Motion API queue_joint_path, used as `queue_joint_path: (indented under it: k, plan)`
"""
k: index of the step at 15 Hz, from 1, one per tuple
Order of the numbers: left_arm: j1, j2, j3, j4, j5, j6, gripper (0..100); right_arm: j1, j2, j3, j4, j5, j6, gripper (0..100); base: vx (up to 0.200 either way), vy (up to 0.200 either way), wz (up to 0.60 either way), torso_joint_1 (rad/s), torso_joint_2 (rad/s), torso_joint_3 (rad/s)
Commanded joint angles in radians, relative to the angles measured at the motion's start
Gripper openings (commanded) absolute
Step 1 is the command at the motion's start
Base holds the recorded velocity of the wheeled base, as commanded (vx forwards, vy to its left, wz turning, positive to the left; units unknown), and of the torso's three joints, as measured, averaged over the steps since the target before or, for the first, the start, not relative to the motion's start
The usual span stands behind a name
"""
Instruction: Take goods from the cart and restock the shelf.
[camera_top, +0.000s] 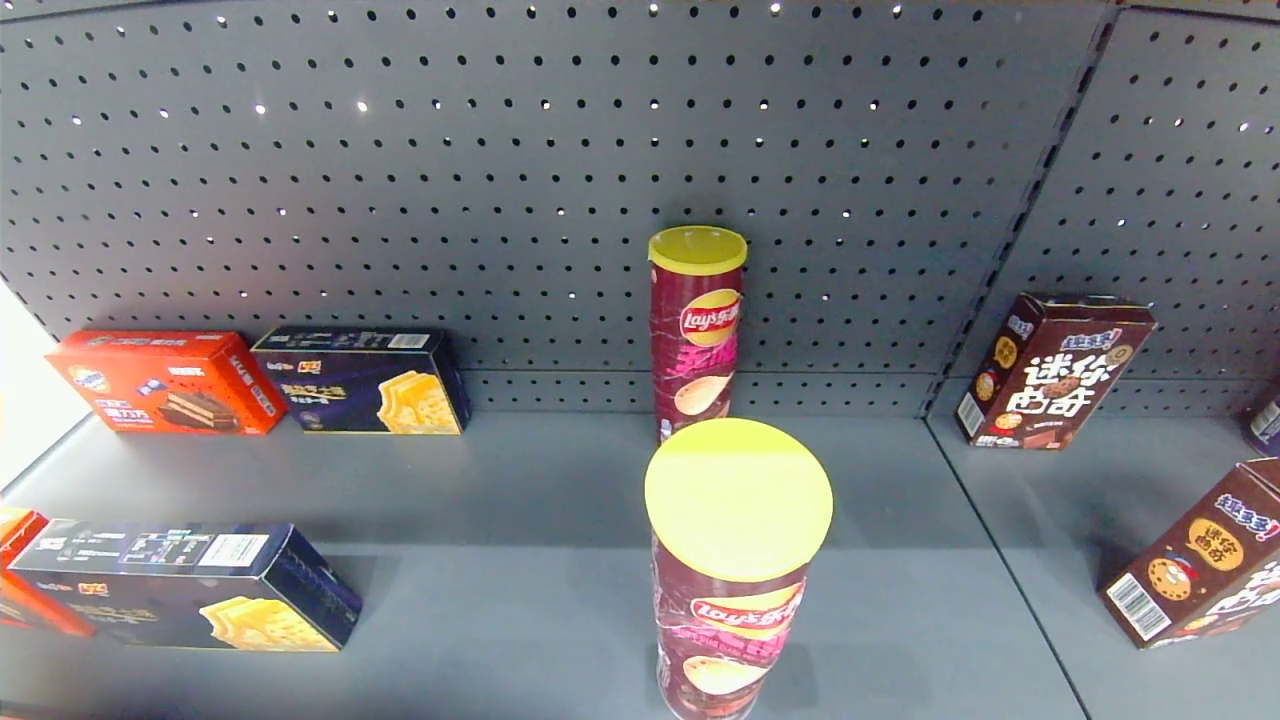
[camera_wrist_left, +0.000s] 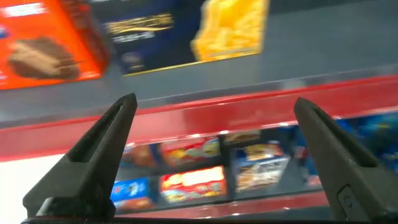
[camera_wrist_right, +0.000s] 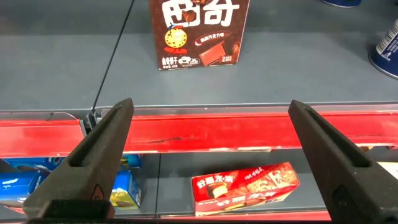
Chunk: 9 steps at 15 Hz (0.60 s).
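Both our left gripper (camera_wrist_left: 214, 102) and right gripper (camera_wrist_right: 211, 104) hang spread wide and empty at the red front rail (camera_wrist_right: 249, 130) of the shelf (camera_top: 520, 500). At its middle the near chip can (camera_top: 735, 560) stands upright in front of the far chip can (camera_top: 697, 330). We judge them light, stiff, slick tubes, best pinched gently across the mid-body.

Shelf (camera_top: 520, 490): chip can (camera_top: 697, 330) behind front can (camera_top: 735, 600); snack boxes (camera_top: 365, 380) L, cookie boxes (camera_top: 1055, 370) R.
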Motion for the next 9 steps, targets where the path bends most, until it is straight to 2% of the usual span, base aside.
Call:
queue_joint_path:
  k: [1,2,3,4,5,6,8,9]
  plan:
    - [0.0,0.0,0.0,0.0,-0.111,-0.013,100,0.0,0.002,0.0,0.0,0.0,0.0,100,0.0,0.0,0.0,0.0,0.0,0.0]
    - [0.0,-0.001,0.0,0.0,-0.108,-0.013,100,0.0,0.002,0.0,0.0,0.0,0.0,100,0.0,0.0,0.0,0.0,0.0,0.0]
    - [0.0,0.0,0.0,0.0,-0.047,-0.011,100,0.0,0.002,0.0,0.0,0.0,0.0,100,0.0,0.0,0.0,0.0,0.0,0.0]
    - [0.002,-0.001,0.012,-0.001,0.07,0.012,100,0.0,0.002,0.0,0.0,0.0,0.0,100,0.0,0.0,0.0,0.0,0.0,0.0]
    - [0.002,-0.001,0.035,-0.029,0.179,0.019,100,0.0,0.002,0.0,0.0,0.0,0.0,100,0.0,0.0,0.0,0.0,0.0,0.0]
    - [0.002,-0.001,0.047,-0.078,0.182,0.001,100,0.0,0.002,0.0,0.0,0.0,0.0,100,0.0,0.0,0.0,0.0,0.0,0.0]
    - [0.0,-0.001,0.049,-0.076,0.165,-0.004,100,0.0,0.002,0.0,0.0,0.0,0.0,100,0.0,0.0,0.0,0.0,0.0,0.0]
    - [0.0,-0.001,0.049,-0.075,0.105,-0.025,100,0.0,0.002,0.0,0.0,0.0,0.0,100,0.0,0.0,0.0,0.0,0.0,0.0]
